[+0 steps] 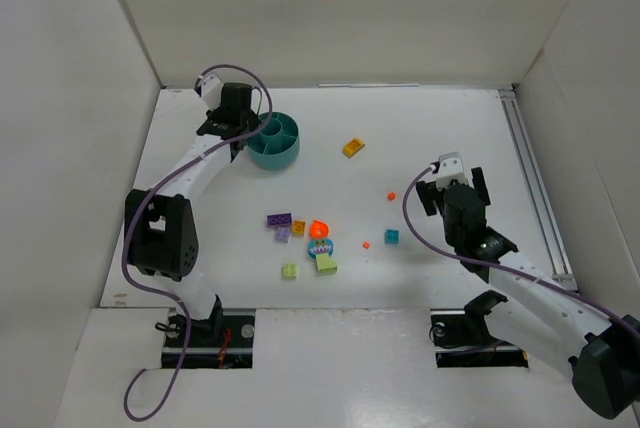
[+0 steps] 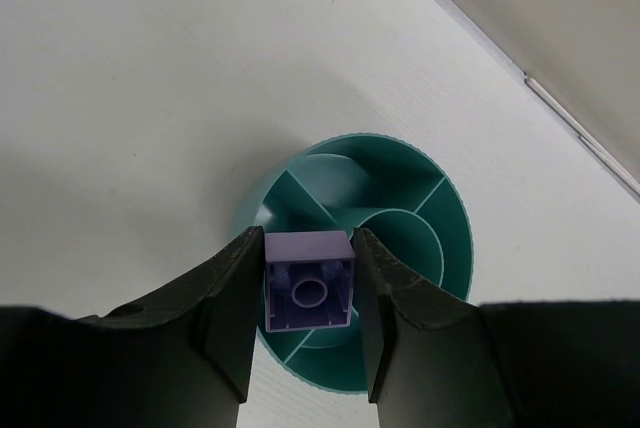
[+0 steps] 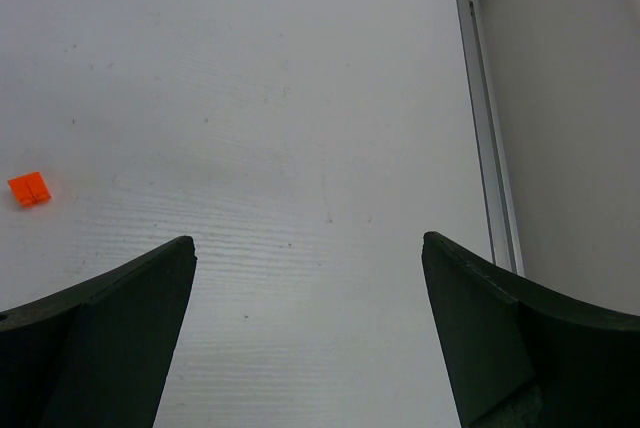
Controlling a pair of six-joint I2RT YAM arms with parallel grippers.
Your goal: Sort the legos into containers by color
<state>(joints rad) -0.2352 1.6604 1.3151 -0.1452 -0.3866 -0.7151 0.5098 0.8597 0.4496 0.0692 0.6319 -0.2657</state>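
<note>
In the top view the left gripper [image 1: 234,126] hangs over the far-left rim of the bowl [image 1: 284,155], and whatever it holds is hidden. The left wrist view shows it: a purple brick [image 2: 309,293] pinched between narrow jaws, above the bowl's wedges. The other legos [image 1: 305,238] lie scattered mid-table, with a yellow one [image 1: 353,147] farther back. The right gripper [image 3: 306,244] hovers spread wide and empty above bare table. Its wrist view catches one orange bit [image 3: 29,189].
</note>
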